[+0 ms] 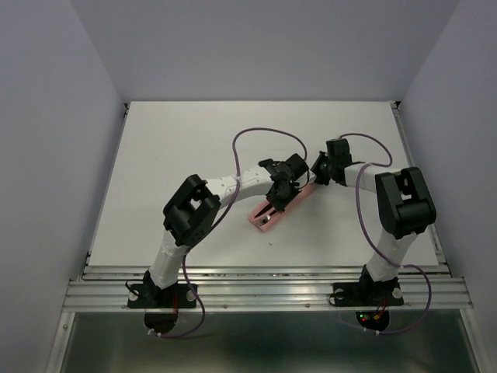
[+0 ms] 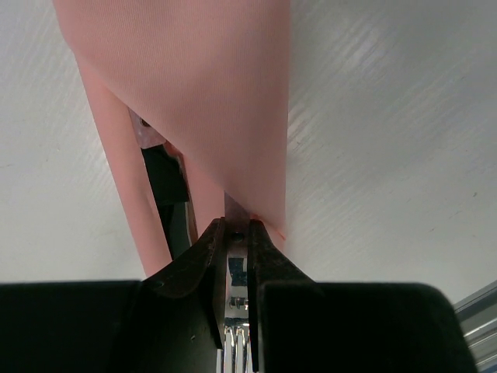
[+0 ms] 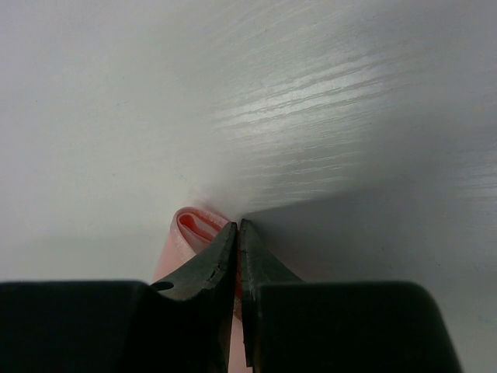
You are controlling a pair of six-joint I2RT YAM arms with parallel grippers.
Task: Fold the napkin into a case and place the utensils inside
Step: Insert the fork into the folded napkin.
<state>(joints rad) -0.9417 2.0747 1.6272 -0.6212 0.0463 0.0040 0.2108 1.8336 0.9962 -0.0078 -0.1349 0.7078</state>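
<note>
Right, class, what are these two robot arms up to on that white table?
The left gripper pinches a slim silvery fork, handle pointing into the narrow folded salmon-pink cloth case. The right gripper is shut on the case's other end, steadying it on the white table. The fork's tines are outside it.

One case (image 1: pixel 268 217), one fork (image 2: pixel 236 311).

no readable text, labels or numbers
</note>
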